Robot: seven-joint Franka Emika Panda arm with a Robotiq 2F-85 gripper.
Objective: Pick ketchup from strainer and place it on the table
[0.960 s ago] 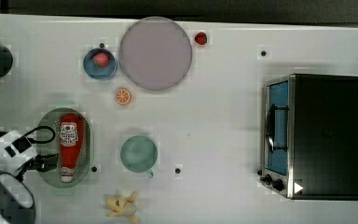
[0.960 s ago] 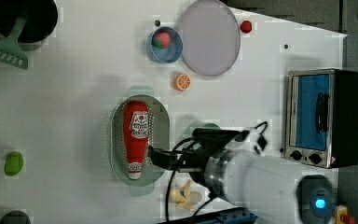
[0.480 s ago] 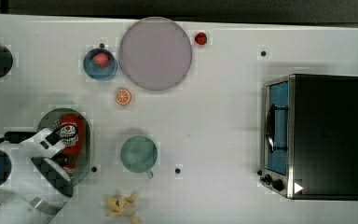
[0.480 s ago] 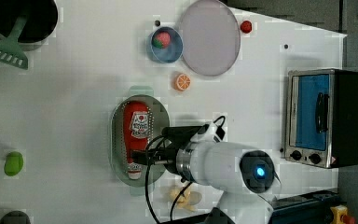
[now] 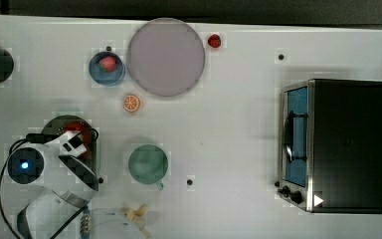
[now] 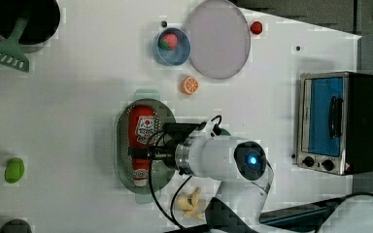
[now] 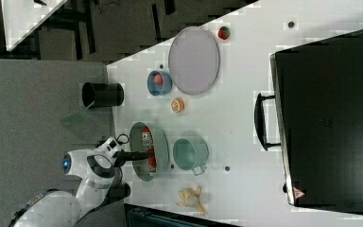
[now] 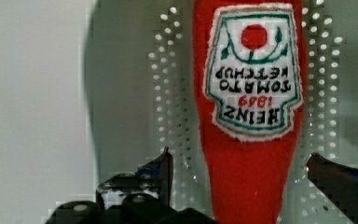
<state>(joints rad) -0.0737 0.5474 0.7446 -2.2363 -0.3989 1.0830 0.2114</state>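
- One ketchup bottle (image 8: pixel 249 116): slim, red, with a white-edged label printed "Heinz Tomato Ketchup" and a white cap at its narrow end in the left view. It lies flat along the basin of the strainer (image 6: pixel 125 145).
- One strainer: pale green, oval, rows of small holes on either side of the bottle in the wrist view.
- My fingers (image 8: pixel 168 170) stand wide apart, one on each side of the bottle's narrowing neck, with a gap between them and the red plastic; nothing is held.
- One arm, mine, white with a blue light, reaching over the strainer from the left view's right.
- On the white worktop (image 5: pixel 238 149): one round green cup (image 5: pixel 148 165) beside the strainer, one orange slice (image 5: pixel 131 103), one blue bowl (image 5: pixel 107 68) with a pinkish-red fruit in it, one large grey plate (image 5: pixel 165 56), one strawberry (image 5: pixel 214 41), one toaster oven (image 5: pixel 333 145) well apart, one yellowish toy (image 6: pixel 190 202) near my base.
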